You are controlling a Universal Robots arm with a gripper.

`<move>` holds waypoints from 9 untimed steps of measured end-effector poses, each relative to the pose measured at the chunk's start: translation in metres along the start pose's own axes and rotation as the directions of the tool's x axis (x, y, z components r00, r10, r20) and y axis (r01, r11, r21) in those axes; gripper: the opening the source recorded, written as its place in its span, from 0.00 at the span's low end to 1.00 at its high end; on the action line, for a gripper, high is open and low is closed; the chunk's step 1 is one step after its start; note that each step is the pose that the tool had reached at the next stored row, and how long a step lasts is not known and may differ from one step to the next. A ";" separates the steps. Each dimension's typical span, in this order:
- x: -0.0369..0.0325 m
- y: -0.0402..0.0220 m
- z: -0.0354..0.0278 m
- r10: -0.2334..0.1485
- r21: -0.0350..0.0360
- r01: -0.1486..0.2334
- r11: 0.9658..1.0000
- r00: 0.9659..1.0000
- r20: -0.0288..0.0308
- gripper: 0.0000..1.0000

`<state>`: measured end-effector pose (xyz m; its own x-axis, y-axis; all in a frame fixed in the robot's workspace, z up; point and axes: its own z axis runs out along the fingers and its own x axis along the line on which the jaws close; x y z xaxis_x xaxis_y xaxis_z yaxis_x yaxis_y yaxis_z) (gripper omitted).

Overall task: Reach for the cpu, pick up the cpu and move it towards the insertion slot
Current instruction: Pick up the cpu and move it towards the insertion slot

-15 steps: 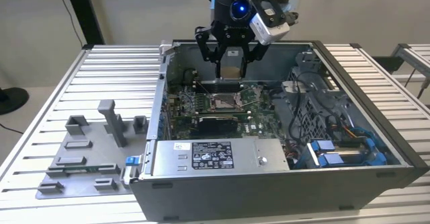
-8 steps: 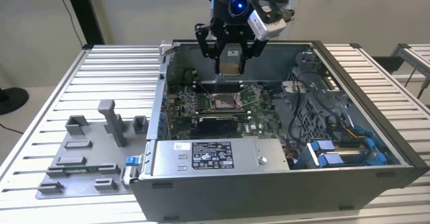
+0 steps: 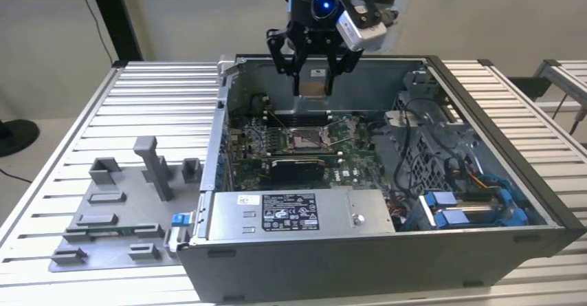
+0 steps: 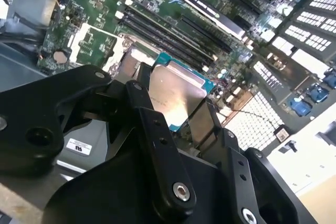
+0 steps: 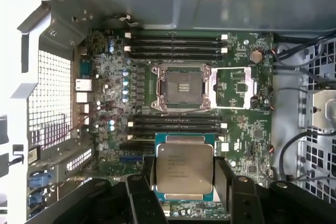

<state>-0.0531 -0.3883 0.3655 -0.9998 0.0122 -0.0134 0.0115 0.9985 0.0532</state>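
Claw grips cpu above case; first wrist view shows insertion slot open.

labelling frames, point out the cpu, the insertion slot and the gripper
cpu [image 5: 185, 168]: first wrist view, silvery face.
insertion slot [image 5: 181, 86]: first wrist view, dark centre.
gripper [image 3: 312, 79]: exterior view, between fingertips.

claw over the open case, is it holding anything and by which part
Yes. The claw holds the cpu by two opposite side edges, one finger on each, with its silvery face left bare. It hangs above the motherboard, short of the insertion slot.
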 end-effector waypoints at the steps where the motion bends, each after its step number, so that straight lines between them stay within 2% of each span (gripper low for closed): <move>1: -0.0001 0.0016 0.0003 0.000 -0.001 0.000 1.000 1.000 0.000 0.00; 9: -0.0016 0.0128 0.0031 -0.004 -0.015 0.004 1.000 1.000 0.000 0.00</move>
<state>-0.0513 -0.3753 0.3631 -0.9999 0.0086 -0.0132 0.0077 0.9976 0.0683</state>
